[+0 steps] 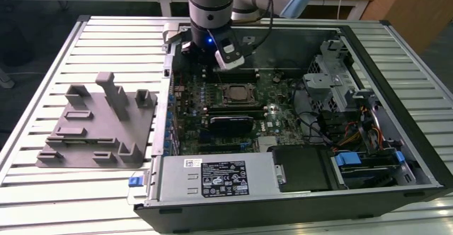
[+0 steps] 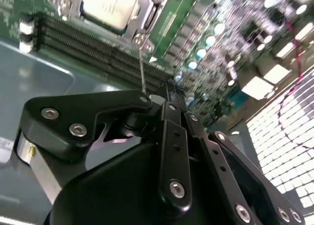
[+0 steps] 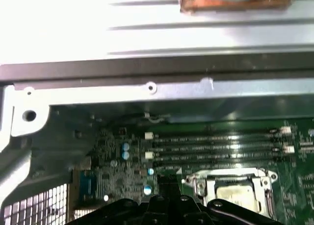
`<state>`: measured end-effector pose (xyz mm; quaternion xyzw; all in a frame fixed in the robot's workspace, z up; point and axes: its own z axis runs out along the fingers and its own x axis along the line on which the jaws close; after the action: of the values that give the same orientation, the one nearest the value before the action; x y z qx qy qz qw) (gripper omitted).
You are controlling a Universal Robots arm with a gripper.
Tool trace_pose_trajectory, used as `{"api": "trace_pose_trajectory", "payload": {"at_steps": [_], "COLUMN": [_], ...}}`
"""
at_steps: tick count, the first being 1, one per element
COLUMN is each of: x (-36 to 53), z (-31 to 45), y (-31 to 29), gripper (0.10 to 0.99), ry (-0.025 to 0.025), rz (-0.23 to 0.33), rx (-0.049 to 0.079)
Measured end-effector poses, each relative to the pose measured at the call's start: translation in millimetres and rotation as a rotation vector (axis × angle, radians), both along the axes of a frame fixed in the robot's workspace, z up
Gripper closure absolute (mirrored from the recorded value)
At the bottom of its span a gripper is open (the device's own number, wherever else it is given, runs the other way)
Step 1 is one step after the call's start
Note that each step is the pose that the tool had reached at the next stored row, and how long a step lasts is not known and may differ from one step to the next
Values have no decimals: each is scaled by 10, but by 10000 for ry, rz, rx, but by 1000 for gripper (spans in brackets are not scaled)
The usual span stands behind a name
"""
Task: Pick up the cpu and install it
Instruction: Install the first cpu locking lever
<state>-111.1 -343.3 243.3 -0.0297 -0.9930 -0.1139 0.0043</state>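
Note:
The cpu (image 1: 236, 93), a small square chip with a silvery top, lies inside the socket frame on the green motherboard of the open computer case. Both wrist views show it seated in the metal frame, cpu (image 2: 110, 4) and cpu (image 3: 236, 193). My gripper (image 1: 205, 62) hangs over the board toward the case's far wall, a short way beyond the socket. Its black fingers (image 2: 169, 95) meet at the tips, shut with nothing seen between them. The gripper (image 3: 168, 183) is apart from the chip. A thin metal lever (image 2: 141, 63) stands up beside the socket.
A grey plastic fixture block (image 1: 99, 123) sits on the slatted table at the exterior view's left. The case holds a power supply (image 1: 212, 179) at the front, a drive cage (image 1: 340, 81) and cables at the exterior view's right. Memory slots (image 3: 211, 146) run between the socket and the case wall (image 3: 147, 87).

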Motion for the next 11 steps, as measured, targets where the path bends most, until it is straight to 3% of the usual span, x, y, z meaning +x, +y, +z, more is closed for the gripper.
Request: {"api": "trace_pose_trajectory", "payload": {"at_steps": [4, 7, 9, 11], "x": [0, 0, 0, 0], "z": [0, 0, 0, 0], "y": [0, 0, 0, 0], "gripper": [980, 980, 980, 980], "ry": [1, 2, 0, 0], "rz": [0, 0, -1, -1], "rx": [382, 448, 560, 568]}}
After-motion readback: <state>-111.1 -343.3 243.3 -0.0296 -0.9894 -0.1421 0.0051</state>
